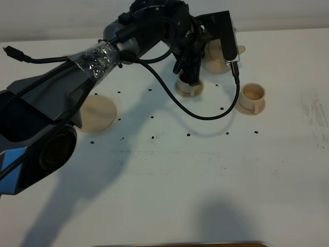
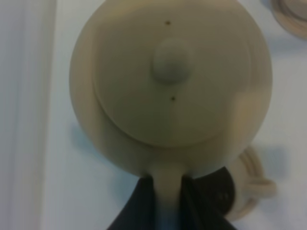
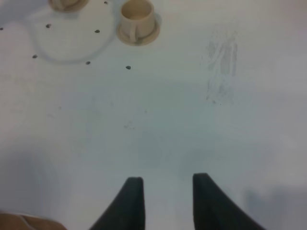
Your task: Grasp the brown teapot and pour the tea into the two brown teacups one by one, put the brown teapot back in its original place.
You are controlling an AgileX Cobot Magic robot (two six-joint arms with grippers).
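My left gripper [image 1: 193,72] reaches across the middle and is shut on the loop handle of the brown teapot [image 1: 217,59], behind the two cups. In the left wrist view the teapot [image 2: 170,81] fills the frame, its handle between my dark fingers [image 2: 139,206]. One brown teacup on its saucer [image 1: 189,87] sits right under the gripper and shows partly in the left wrist view [image 2: 249,187]. The other teacup [image 1: 252,98] stands to its right, also in the right wrist view [image 3: 137,21]. The round beige disc [image 1: 97,113] lies bare at the left. My right gripper [image 3: 165,191] is open and empty over bare table.
The white table [image 1: 169,175] has small black dots scattered across its middle. A black cable [image 1: 205,113] loops down from the left arm between the two cups. Faint scuff marks [image 1: 318,113] show at the right edge.
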